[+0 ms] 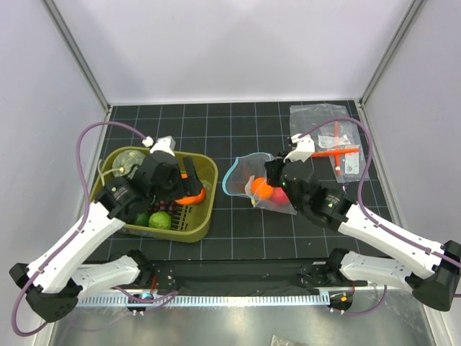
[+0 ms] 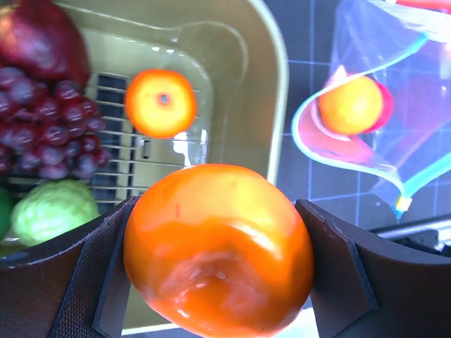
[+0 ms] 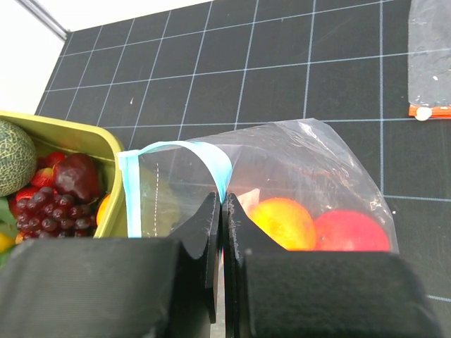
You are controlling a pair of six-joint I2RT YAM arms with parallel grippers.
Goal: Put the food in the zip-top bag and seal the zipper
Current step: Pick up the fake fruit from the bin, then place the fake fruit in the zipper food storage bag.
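My left gripper (image 2: 220, 262) is shut on a big orange fruit (image 2: 218, 250) and holds it above the right rim of the olive basket (image 1: 205, 216); in the top view the fruit (image 1: 190, 196) shows under the left gripper (image 1: 180, 189). In the basket lie a smaller orange fruit (image 2: 161, 102) and dark grapes (image 2: 49, 127). My right gripper (image 3: 222, 204) is shut on the light blue-teal zipper (image 3: 211, 158) of the clear zip-top bag (image 3: 310, 155), holding its mouth open toward the basket. The bag holds an orange fruit (image 3: 282, 222) and a round red one (image 3: 349, 229).
The basket also holds a grey-green melon (image 3: 14, 155), a green lime-like ball (image 1: 160, 220) and a dark red fruit (image 2: 39, 35). Clear packets with an orange-red tool (image 1: 335, 148) lie at the back right. The bag (image 1: 252, 176) lies right of the basket on the black grid mat.
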